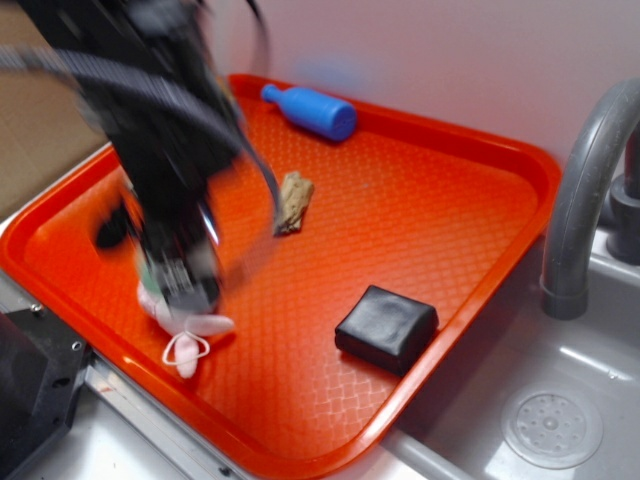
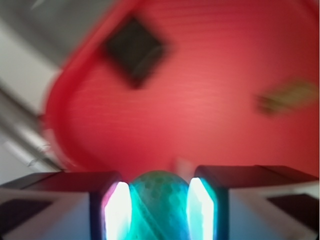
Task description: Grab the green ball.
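Clamped between my claw [image 2: 159, 212] pads is the green ball [image 2: 160, 205]: in the wrist view its dimpled mint surface fills the gap between my two glowing fingers [image 2: 118, 215], and both pads appear to touch it, though the picture is smeared by motion blur. My jaws stand narrowed to the ball's width. From the exterior view my arm [image 1: 150, 130] is a dark blur over the near-left part of the orange tray [image 1: 455, 180], and the ball itself is partly hidden there behind my claw. Just below my claw lies a pink plush toy [image 1: 190, 335], near the tray's front rim. Further out, a black block [image 1: 386, 327] sits toward the tray's right edge, a small tan scrap [image 1: 294, 200] lies near the middle, and a blue bottle [image 1: 310, 110] rests on its side at the far rim. Beside the tray stands a grey faucet [image 1: 580, 200] over a sink [image 1: 560, 400].
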You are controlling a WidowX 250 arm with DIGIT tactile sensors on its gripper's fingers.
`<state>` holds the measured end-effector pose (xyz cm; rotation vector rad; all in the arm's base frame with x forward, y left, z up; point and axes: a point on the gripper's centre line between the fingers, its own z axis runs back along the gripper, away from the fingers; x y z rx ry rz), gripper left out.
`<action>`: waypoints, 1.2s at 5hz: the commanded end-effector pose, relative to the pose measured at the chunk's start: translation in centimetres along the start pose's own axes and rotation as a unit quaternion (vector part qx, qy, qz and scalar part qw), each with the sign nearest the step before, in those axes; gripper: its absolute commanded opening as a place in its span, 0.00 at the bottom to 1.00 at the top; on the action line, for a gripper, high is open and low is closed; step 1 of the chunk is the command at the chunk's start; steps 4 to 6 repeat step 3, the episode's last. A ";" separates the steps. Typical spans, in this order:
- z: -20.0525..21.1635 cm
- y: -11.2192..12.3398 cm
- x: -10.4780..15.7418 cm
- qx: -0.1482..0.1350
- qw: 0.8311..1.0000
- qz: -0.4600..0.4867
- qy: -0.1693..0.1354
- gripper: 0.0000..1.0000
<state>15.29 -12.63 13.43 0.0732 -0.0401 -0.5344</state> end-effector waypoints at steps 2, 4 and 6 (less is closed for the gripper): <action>10.4 12.6 -6.5 0.048 0.947 0.309 -0.076 0.00; 9.5 13.4 -7.2 0.048 0.949 0.304 -0.074 0.00; 9.5 13.4 -7.2 0.048 0.949 0.304 -0.074 0.00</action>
